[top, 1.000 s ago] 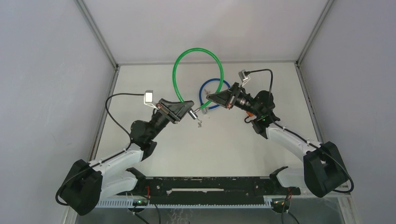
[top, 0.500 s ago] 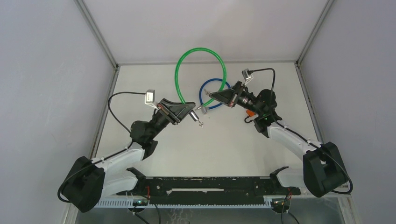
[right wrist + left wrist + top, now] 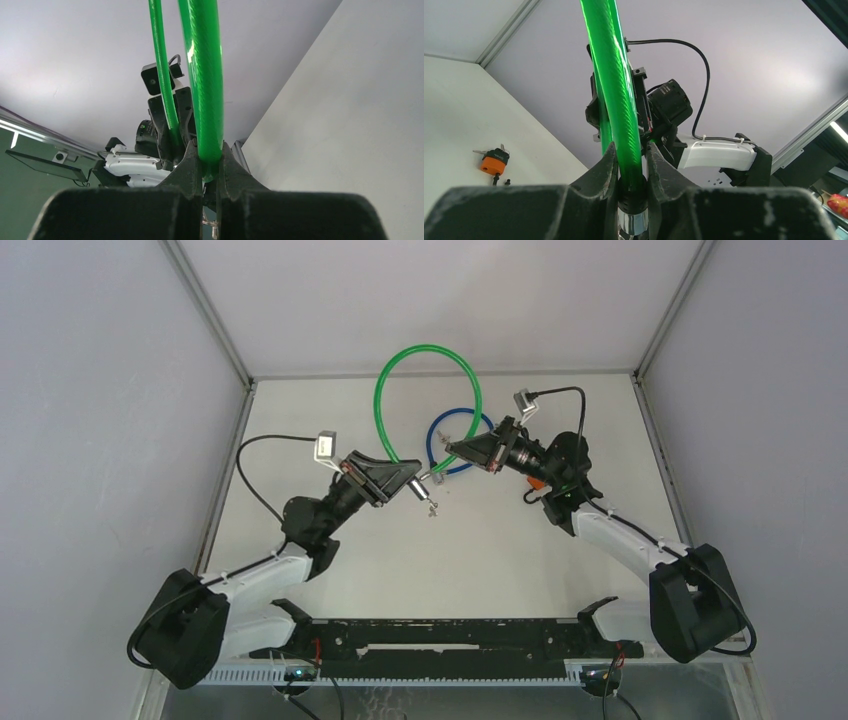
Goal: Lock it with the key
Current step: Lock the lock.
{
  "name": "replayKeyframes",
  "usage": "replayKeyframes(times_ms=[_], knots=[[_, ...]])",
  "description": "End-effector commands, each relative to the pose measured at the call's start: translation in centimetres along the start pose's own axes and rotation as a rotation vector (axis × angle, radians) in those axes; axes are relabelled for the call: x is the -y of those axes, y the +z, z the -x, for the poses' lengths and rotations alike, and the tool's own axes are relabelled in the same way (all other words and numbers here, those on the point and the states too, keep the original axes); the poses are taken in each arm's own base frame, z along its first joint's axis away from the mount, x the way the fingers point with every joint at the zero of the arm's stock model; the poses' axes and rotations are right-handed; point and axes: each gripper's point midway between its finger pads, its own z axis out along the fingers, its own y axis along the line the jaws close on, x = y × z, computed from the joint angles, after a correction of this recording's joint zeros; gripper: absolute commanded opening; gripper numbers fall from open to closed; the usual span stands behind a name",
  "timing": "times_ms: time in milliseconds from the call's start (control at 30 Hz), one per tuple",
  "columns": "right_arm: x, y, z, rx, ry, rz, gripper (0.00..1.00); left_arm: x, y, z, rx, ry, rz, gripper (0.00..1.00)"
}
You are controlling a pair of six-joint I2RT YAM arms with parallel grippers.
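A green cable lock (image 3: 428,380) arcs up between both arms. My left gripper (image 3: 412,483) is shut on its one end, on the black collar above a chrome barrel (image 3: 632,222), with the green cable (image 3: 616,75) rising between the fingers. A small bunch of keys (image 3: 428,506) hangs below that end. My right gripper (image 3: 448,450) is shut on the cable's other end (image 3: 210,165), close to the left gripper's end. In the left wrist view my gripper (image 3: 629,150) is shut. In the right wrist view my gripper (image 3: 211,150) is shut, with keys (image 3: 212,227) dimly below.
A blue cable lock (image 3: 458,466) lies coiled on the white table behind the grippers. A separate orange padlock with keys (image 3: 494,162) shows on the table in the left wrist view. Grey walls enclose the table on three sides.
The left arm has barely moved. The green loop is about as wide and in about the same place as before. Both grips are unchanged.
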Motion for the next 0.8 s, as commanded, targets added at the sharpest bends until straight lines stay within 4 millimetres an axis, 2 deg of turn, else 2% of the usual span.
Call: replayKeyframes(times_ms=[0,133,200,367,500,767], knots=[[-4.2,0.2,0.5,0.002,-0.092,0.123,0.00,3.8,1.4,1.5,0.002,0.044,-0.139,0.00],[-4.3,-0.8,1.5,0.031,-0.114,0.109,0.00,4.4,1.5,0.7,-0.075,0.062,-0.181,0.00],[-4.7,-1.3,1.9,0.043,-0.133,0.103,0.00,4.9,1.4,-0.6,-0.174,0.055,-0.237,0.00],[-4.9,-2.2,1.6,0.043,-0.169,0.078,0.00,5.9,1.7,-1.9,-0.308,0.038,-0.330,0.00],[-4.6,-3.0,1.9,0.066,-0.182,0.061,0.00,5.9,1.9,-1.8,-0.332,0.058,-0.338,0.00],[-5.0,-4.3,2.4,0.082,-0.201,0.061,0.00,4.8,2.1,-1.9,-0.345,0.075,-0.281,0.00]])
